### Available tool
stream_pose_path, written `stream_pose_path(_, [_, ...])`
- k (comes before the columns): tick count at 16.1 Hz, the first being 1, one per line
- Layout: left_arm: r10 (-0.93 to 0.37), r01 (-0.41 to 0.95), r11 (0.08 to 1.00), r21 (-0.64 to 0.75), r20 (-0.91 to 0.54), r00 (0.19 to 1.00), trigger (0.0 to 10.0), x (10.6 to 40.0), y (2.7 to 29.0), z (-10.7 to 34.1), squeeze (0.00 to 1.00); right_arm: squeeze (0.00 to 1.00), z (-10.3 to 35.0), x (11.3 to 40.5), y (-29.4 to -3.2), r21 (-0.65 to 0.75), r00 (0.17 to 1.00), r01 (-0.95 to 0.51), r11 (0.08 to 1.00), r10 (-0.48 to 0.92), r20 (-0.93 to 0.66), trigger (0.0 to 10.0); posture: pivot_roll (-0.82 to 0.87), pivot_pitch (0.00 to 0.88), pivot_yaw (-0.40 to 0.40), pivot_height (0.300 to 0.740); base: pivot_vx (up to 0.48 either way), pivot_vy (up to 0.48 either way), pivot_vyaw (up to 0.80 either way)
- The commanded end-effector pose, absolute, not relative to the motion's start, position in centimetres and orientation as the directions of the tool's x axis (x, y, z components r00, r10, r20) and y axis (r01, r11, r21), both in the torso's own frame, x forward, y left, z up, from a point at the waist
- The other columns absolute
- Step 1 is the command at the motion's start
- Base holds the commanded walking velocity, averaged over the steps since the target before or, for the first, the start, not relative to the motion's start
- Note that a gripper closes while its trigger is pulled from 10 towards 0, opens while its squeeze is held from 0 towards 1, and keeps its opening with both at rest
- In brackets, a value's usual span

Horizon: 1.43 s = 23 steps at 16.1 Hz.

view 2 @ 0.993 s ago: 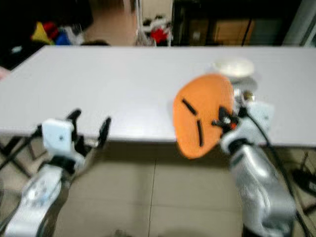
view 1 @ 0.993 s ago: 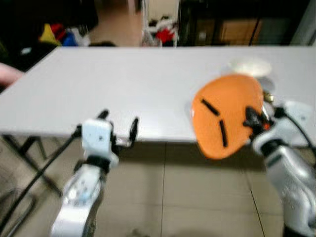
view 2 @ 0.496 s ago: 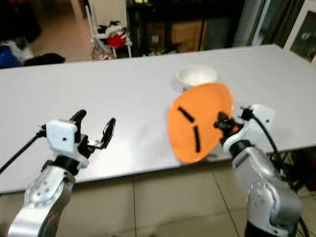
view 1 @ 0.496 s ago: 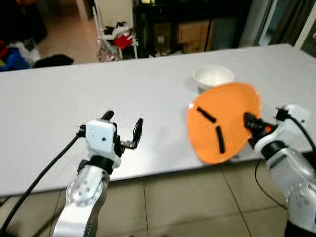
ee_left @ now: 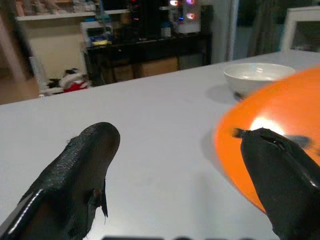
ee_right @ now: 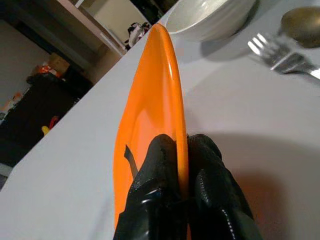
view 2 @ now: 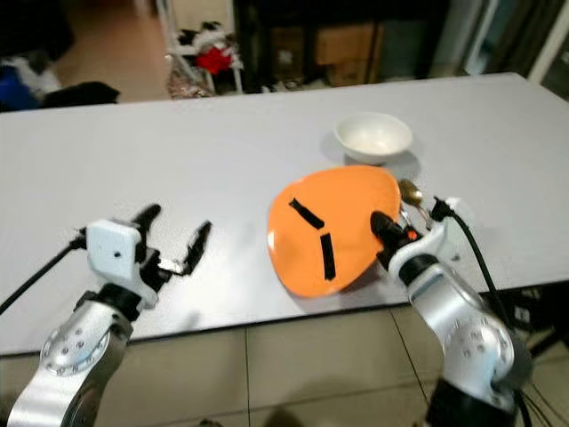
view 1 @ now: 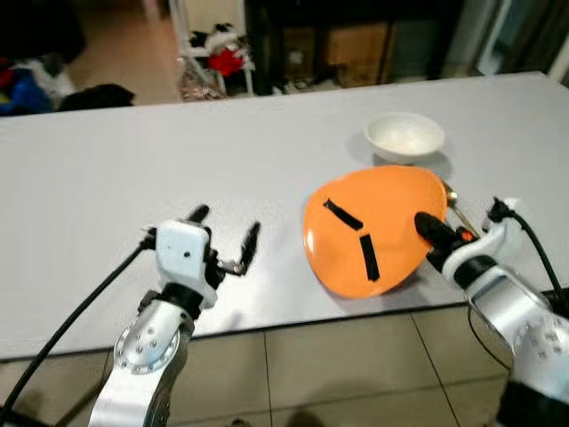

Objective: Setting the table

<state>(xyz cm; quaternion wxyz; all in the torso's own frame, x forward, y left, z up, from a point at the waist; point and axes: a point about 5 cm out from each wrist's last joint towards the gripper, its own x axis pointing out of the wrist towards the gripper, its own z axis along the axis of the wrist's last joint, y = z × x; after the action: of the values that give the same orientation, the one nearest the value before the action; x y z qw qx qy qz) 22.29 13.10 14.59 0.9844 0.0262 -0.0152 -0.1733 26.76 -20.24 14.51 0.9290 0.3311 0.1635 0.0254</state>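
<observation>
An orange plate (view 1: 369, 233) with two black strips on its upper face hangs tilted just over the white table (view 1: 116, 169), near its front edge. My right gripper (view 1: 423, 224) is shut on the plate's right rim; the right wrist view shows both fingers (ee_right: 159, 180) clamped on the thin edge of the plate (ee_right: 150, 100). Behind the plate sits a white bowl (view 1: 404, 136). A fork (ee_right: 280, 55) and a spoon (ee_right: 302, 20) lie on the table beside the plate's right side. My left gripper (view 1: 226, 226) is open above the table's front left, holding nothing.
The table's front edge runs just under both arms, with tiled floor (view 1: 293, 365) below. Beyond the far edge are dark shelving (view 1: 347, 44) and clothes on the floor (view 1: 227, 58). A black cable (view 1: 71, 320) trails from my left arm.
The view has shifted as I came up to the table. My right gripper has carried the plate lower over the table, tilting it flatter. The left gripper stays open.
</observation>
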Motion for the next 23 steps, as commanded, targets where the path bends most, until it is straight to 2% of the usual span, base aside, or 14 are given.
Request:
stream_pose_path(1, [-0.411, 0.409, 0.910, 0.060, 0.011, 0.912, 10.0, 22.0, 12.4, 14.7, 0.00, 0.00, 14.4, 27.2, -20.4, 0.631, 0.939, 0.084, 0.771, 0.151, -0.309, 10.0, -0.14, 0.000, 0.055, 0.740, 0.000, 0.000, 0.00])
stream_pose_path(17, [-0.411, 0.409, 0.910, 0.060, 0.011, 0.912, 10.0, 22.0, 12.4, 14.7, 0.00, 0.00, 14.4, 27.2, -20.4, 0.631, 0.939, 0.084, 0.771, 0.151, -0.309, 10.0, -0.14, 0.000, 0.055, 0.740, 0.000, 0.000, 0.00])
stream_pose_path(19, [-0.640, 0.641, 0.767, -0.029, -0.095, 0.762, 10.0, 21.1, 10.5, 14.0, 0.00, 0.00, 12.9, 30.1, -22.7, 0.683, 0.896, 0.294, 0.669, 0.056, -0.441, 10.0, -0.12, 0.002, 0.059, 0.740, 0.000, 0.000, 0.00])
stream_pose_path(23, [-0.671, 0.670, 0.741, -0.045, -0.104, 0.734, 10.0, 20.8, 10.2, 14.0, 0.00, 0.00, 12.8, 30.5, -23.0, 0.691, 0.891, 0.314, 0.651, 0.049, -0.450, 10.0, -0.12, 0.001, 0.062, 0.740, 0.000, 0.000, 0.00])
